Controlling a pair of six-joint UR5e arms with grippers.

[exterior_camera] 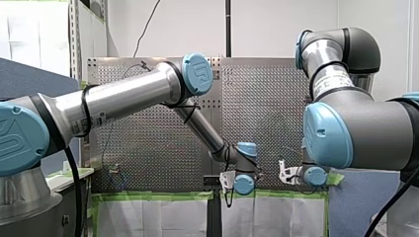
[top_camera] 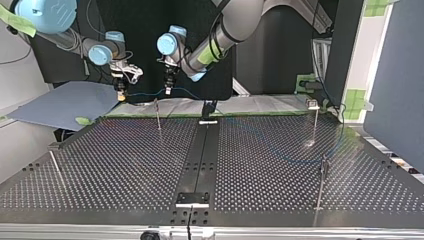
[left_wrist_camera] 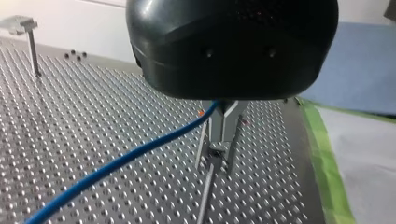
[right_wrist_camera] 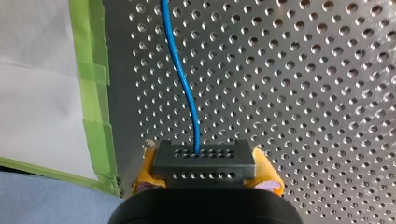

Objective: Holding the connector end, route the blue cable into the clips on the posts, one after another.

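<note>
The blue cable [right_wrist_camera: 184,79] runs out of a black connector block [right_wrist_camera: 204,161], and my right gripper [right_wrist_camera: 208,178] is shut on that block with its yellow pads [right_wrist_camera: 144,177]. At the top view's far left edge of the table, my right gripper [top_camera: 121,94] and my left gripper [top_camera: 168,90] hang side by side, with the cable [top_camera: 145,93] strung between them. My left gripper [left_wrist_camera: 223,135], black with metal fingers, is shut on the cable [left_wrist_camera: 116,163], just above a thin post [left_wrist_camera: 205,196]. That post [top_camera: 157,114] stands below and between the two grippers.
More thin posts stand on the perforated table: one [top_camera: 52,160] at the top view's left, two [top_camera: 316,117] [top_camera: 322,180] at its right, where the cable trails off. Green tape [right_wrist_camera: 93,93] edges the plate. A blue sheet [top_camera: 65,102] lies beyond it.
</note>
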